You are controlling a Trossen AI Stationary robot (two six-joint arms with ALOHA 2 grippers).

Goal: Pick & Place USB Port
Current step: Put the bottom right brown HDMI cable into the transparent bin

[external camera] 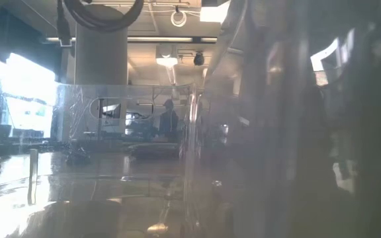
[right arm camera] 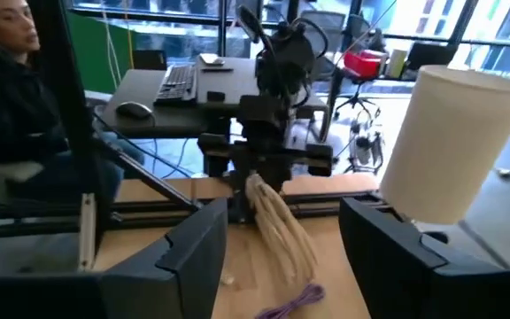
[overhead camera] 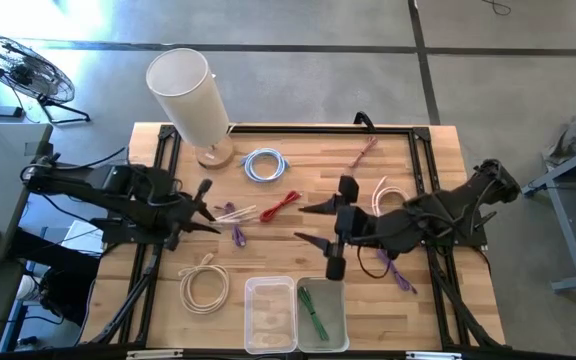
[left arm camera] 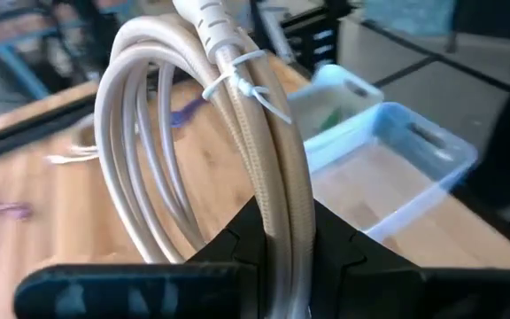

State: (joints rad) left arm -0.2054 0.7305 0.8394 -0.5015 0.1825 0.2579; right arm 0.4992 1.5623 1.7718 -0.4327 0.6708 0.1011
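Left wrist view: beige cable bundle [left arm camera: 237,168], zip-tied, is clamped between the closed left gripper [left arm camera: 277,257] fingers, lifted for carrying; clear bins [left arm camera: 388,168] lie just ahead. Right gripper [overhead camera: 313,225] is spread open, empty, above the middle of the table

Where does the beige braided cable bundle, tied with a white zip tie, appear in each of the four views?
High view: beige cable bundle left of centre, held by the left gripper.
Low view: top left, hanging down.
Left wrist view: centre, filling the picture.
Right wrist view: centre, hanging down.
Shared landmark: white cylindrical lampshade, in the high and right wrist views.
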